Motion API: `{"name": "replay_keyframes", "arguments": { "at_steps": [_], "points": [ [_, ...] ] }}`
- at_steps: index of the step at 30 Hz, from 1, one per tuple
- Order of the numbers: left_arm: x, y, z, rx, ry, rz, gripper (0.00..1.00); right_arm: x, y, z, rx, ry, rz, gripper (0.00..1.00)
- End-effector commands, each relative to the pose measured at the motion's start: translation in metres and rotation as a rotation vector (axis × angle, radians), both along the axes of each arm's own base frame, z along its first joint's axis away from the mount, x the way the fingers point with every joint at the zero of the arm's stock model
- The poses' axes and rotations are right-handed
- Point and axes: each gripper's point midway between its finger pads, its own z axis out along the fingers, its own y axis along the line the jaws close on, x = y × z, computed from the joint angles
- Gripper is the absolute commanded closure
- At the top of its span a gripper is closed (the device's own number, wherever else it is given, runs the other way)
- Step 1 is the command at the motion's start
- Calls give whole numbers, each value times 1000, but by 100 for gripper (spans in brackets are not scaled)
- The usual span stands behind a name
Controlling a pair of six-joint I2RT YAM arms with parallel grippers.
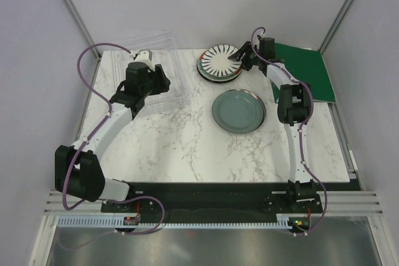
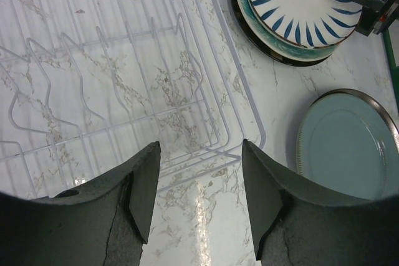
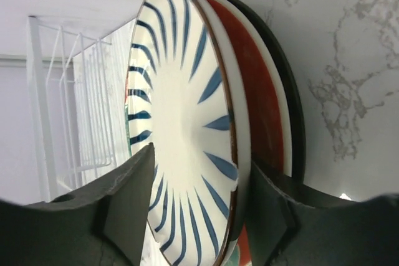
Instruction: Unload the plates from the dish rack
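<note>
On the surface (image 1: 187, 147), the dish rack (image 1: 159, 70) stands empty. The striped plate (image 1: 218, 59) tops the stack (image 1: 206, 74), and the teal plate (image 1: 238, 111) lies apart. The right claw (image 3: 201, 160) is spread around the striped rim and the left claw (image 2: 199, 147) is spread with nothing in it. Unloading looks finished.

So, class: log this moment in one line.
clear plastic dish rack: no plates; left fingers: open above it; right fingers: open astride white dark-striped round plate; teal round plate: on another plate

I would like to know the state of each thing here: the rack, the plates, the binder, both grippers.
dish rack: empty, no plate in its slots
left gripper: open, empty, above the rack
right gripper: open
red plate: stacked, covered
striped plate: on the red plate, rim between the right gripper's fingers
teal plate: lying flat, on another plate
green binder: closed, flat
</note>
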Motion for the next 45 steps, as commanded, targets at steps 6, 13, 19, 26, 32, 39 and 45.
{"name": "replay_keyframes", "arguments": {
  "at_steps": [6, 13, 19, 26, 32, 39, 45],
  "points": [
    [-7, 2, 7, 14, -26, -20, 39, -10, -14, 20, -216, -49, -6, 19],
    [-8, 0, 9, 3, -27, -27, 39, -21, -23, 20, -454, -33, 9, 7],
    [-12, 2, 10, 2, -30, -23, 39, -31, -33, 20, -629, -23, -19, 6],
    [-15, 2, 11, 4, -30, -27, 39, -33, -43, 23, -708, -17, -51, 6],
    [-15, 2, 12, 3, -30, -25, 39, -39, -47, 11, -761, 19, -39, 5],
    [-19, 4, 23, 14, -53, -33, 39, -46, -41, 55, -742, -49, -37, 5],
    [-33, -1, 60, 1, -113, -92, 0, -104, -40, 149, -745, -147, -33, 2]
  ]
}}
